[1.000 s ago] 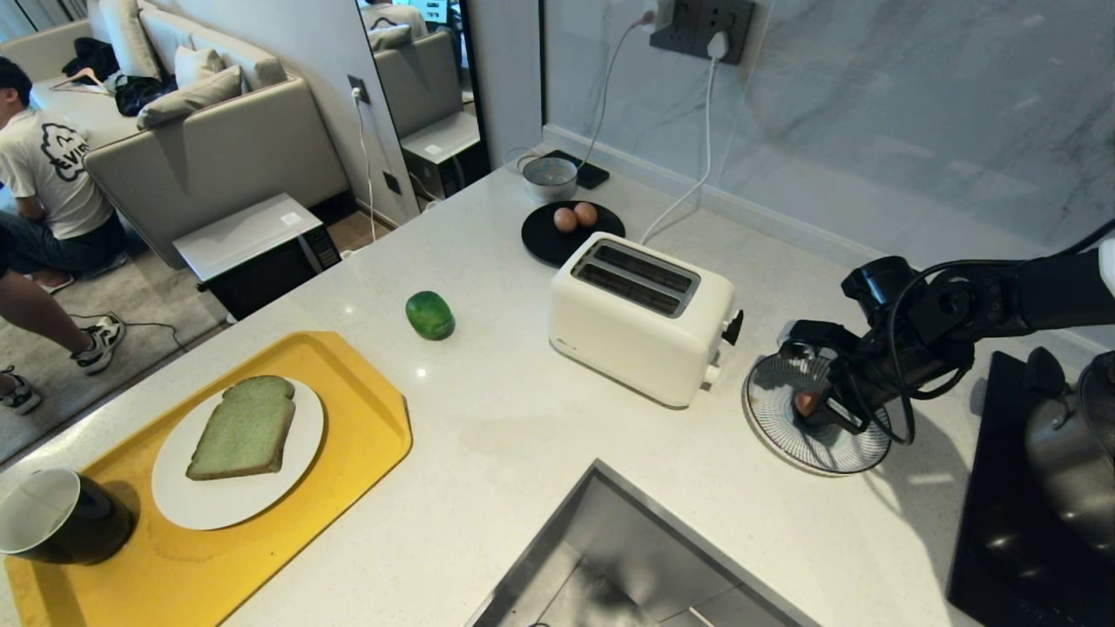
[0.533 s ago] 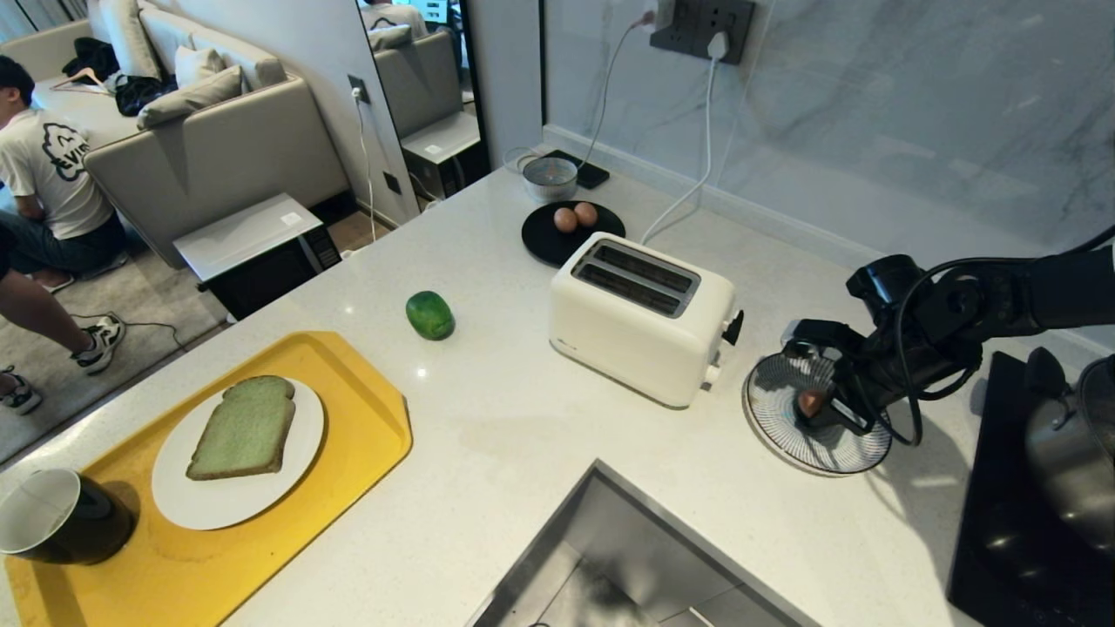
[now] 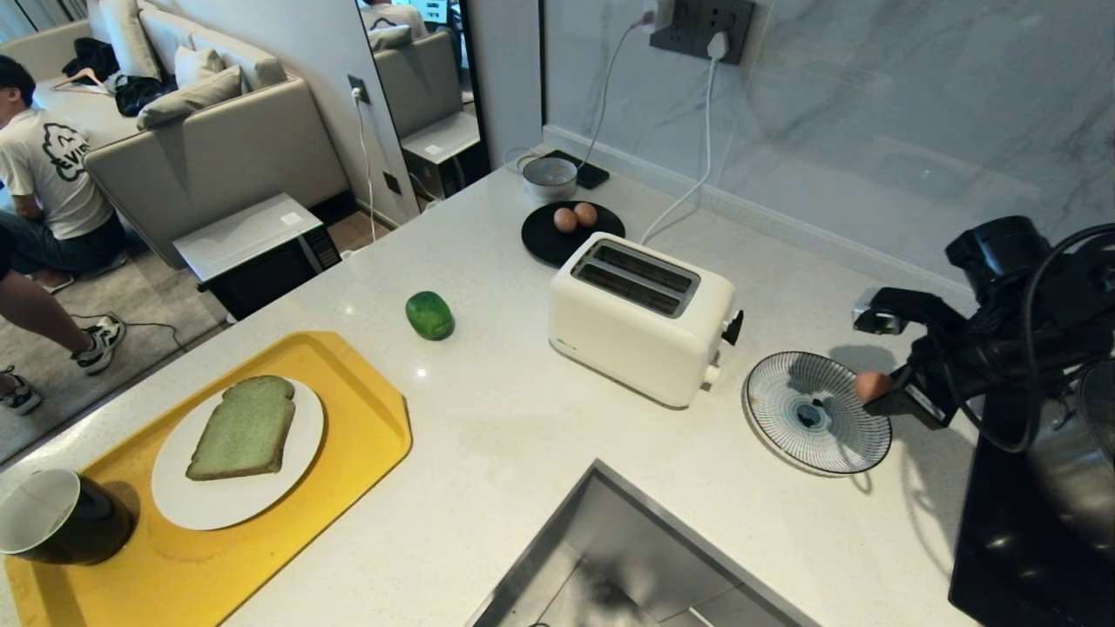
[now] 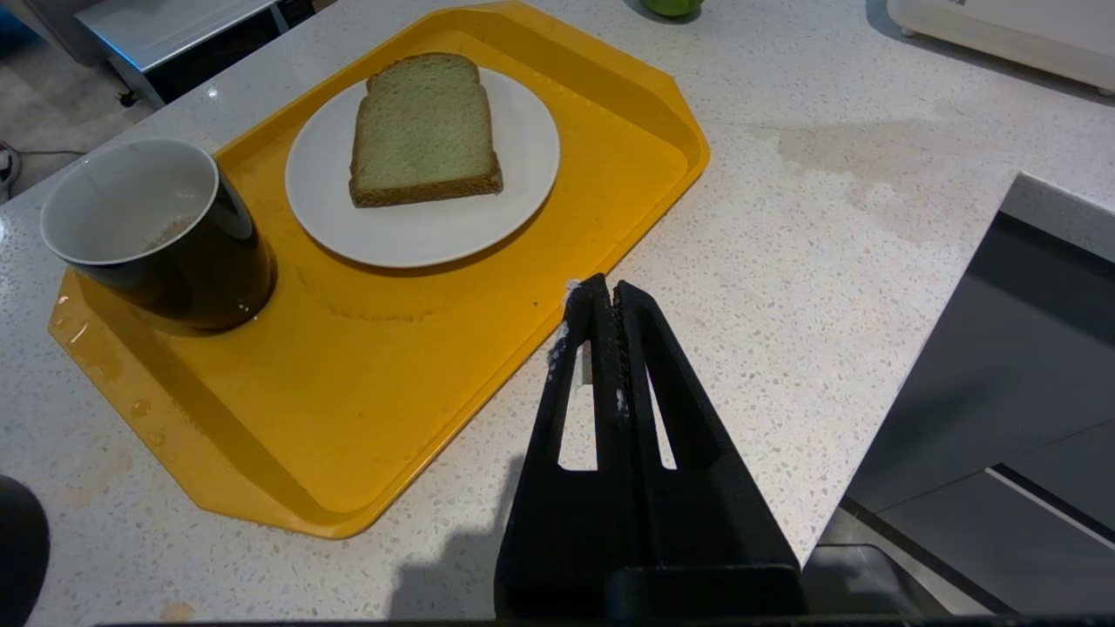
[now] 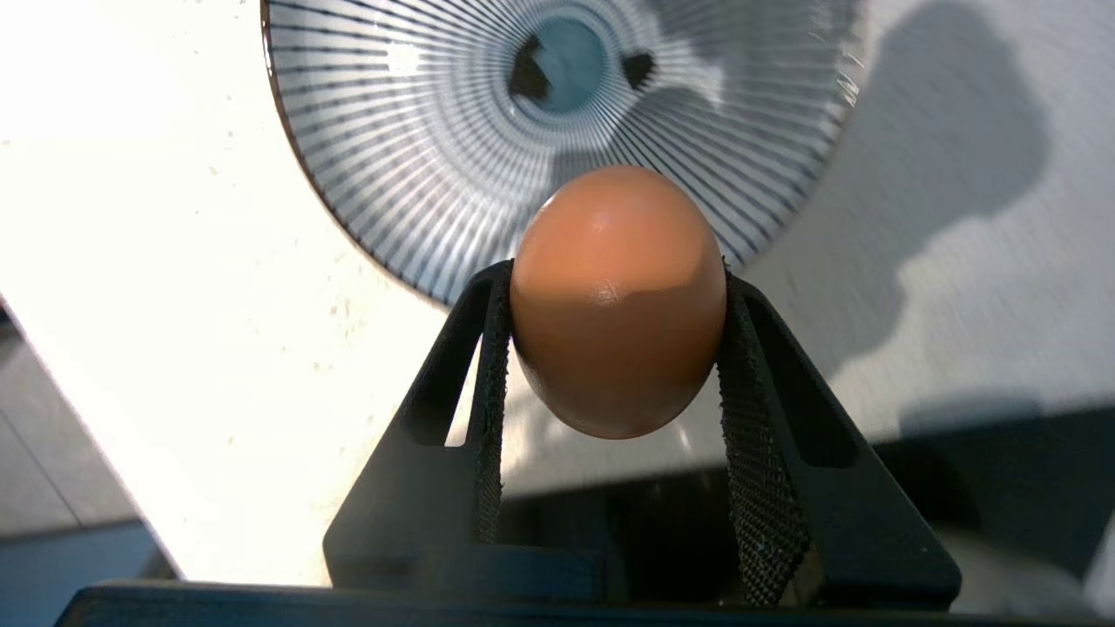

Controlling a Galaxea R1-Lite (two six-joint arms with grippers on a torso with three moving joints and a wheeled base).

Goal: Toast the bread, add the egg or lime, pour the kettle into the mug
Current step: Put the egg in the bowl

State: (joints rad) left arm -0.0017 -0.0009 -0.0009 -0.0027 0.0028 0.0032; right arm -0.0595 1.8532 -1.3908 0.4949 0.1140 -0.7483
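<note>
— While the right gripper (image 5: 617,348) is seen at the right side of the counter (image 3: 523,427), what is pinched between its jaws?

— The egg (image 5: 617,300) is clamped between the two black fingers (image 5: 488,383), one on each side; it is held in the air over the right edge of the striped plate (image 3: 814,409), not resting on it; in the head view the egg is seen just at that plate's rim, with the gripper's shadow cast on the counter beside it.

— How is the left gripper (image 4: 605,300) seen?

— Its jaws are pressed together with nothing between them; it is held above the counter just beside the near corner of the yellow tray (image 4: 366,435).

— Where are the other things placed?

— The bread (image 3: 246,429) is laid flat on a white plate (image 3: 226,509) on the tray; the mug (image 3: 52,515) is stood upright on the tray's near-left corner, close to that plate; the lime (image 3: 429,314) is set on the bare counter between the tray and the white toaster (image 3: 640,318); both toaster slots are seen empty; two more eggs (image 3: 575,217) are kept on a black plate (image 3: 544,244) behind the toaster; a person (image 3: 43,174) is seated on the floor by a sofa at the far left.
</note>
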